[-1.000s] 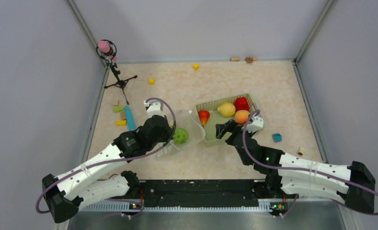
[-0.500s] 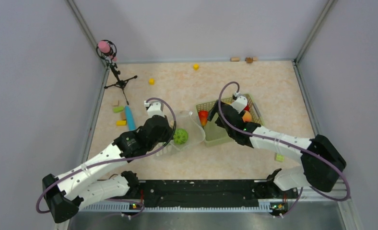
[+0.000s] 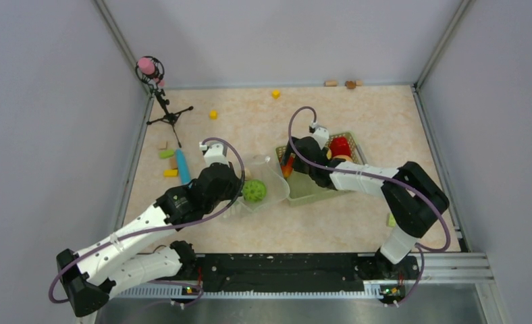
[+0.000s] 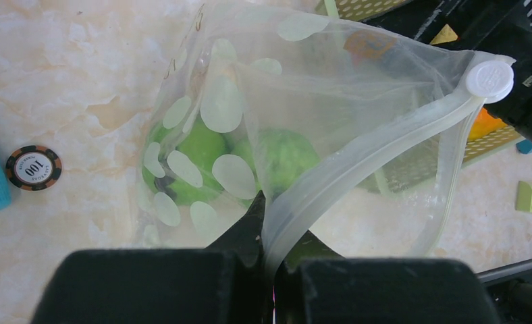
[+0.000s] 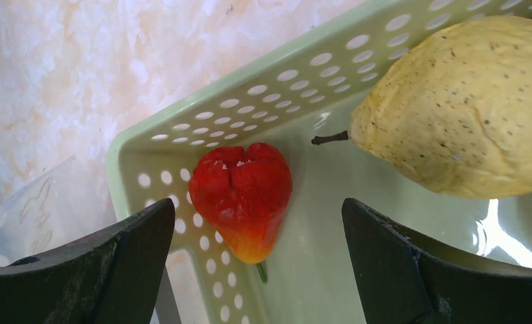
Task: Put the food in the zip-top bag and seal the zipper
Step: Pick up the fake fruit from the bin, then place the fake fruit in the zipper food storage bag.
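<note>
change noted: within the last second the right arm has been swung from the near side of the pale green perforated plastic basket (image 5: 263, 101) across to its left end. the right gripper (image 5: 256, 233) is now brought down over the red heart-shaped toy fruit (image 5: 242, 196). the left arm is found practically unmoved. it is judged that the next piece of food has been selected and that a pick is about to be made; nothing has been lifted yet.

right arm pose: the elbow is folded high at the right of the table, the forearm is laid leftward over the basket, and the wrist is pointed down. the jaws are spread wide, one finger on each side of the red fruit, with no contact seen (nothing is held). the yellow speckled toy pear (image 5: 466, 128) is lying just beside and is to be avoided on closing.

left arm pose: the arm is stretched forward and held well above the table. the left gripper (image 4: 273, 253) is clamped on the whitish press-seal zipper strip (image 4: 378, 152) of the clear dotted zip-top bag (image 4: 250, 115), and the mouth appears held open on the basket side. the green toy fruit (image 4: 283, 158) is already lodged inside the bag. the zipper is not yet sealed.
</note>
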Tool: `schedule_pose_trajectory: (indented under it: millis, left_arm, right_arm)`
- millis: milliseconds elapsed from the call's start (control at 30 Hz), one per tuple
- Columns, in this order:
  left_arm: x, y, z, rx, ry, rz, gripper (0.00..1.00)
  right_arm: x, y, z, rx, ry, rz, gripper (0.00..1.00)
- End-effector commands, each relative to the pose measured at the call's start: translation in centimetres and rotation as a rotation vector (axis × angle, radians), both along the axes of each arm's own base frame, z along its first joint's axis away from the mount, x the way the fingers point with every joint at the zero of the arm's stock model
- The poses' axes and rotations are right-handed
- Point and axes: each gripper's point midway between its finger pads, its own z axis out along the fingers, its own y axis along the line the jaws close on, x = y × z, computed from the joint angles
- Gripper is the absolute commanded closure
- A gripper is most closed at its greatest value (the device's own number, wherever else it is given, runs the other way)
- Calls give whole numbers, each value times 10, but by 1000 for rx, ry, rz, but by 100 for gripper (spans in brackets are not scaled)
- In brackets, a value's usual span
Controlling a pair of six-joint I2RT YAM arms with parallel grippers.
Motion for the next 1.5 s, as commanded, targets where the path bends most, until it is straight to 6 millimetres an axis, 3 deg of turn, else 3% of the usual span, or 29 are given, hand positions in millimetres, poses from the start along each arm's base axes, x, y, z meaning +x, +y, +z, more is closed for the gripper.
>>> schedule_pose_trajectory:
  millis: [0,433,533,700,900,1067,1233,1467]
  left_arm:
    - [5,-4,17,-45,-46,11,100]
    - [6,-3,17,-40,-46,18,100]
    - [6,-2,17,-39,-49,22,100]
    - [6,-2,15,-36,-45,22,100]
    - [7,-2,16,-36,-47,24,100]
    - [7,-3,15,-34,-46,24,100]
    - [8,-4,12,-26,-40,22,100]
    - [8,-7,11,-28,-32,14,100]
  right_arm:
    - [22,14,12,48,-40,17,8]
    - [26,27,-27,35,49,31,23]
    - [25,25,-31,24,57,27,33]
    - [20,23,-23,57,43,28,56]
    - [3,9,8,114,-21,28,80]
    - [-26,-13,35,178,-90,41,82]
    - [-55,-13,92,300,-243,177,82]
    - [-113,22,188,482,-446,584,82]
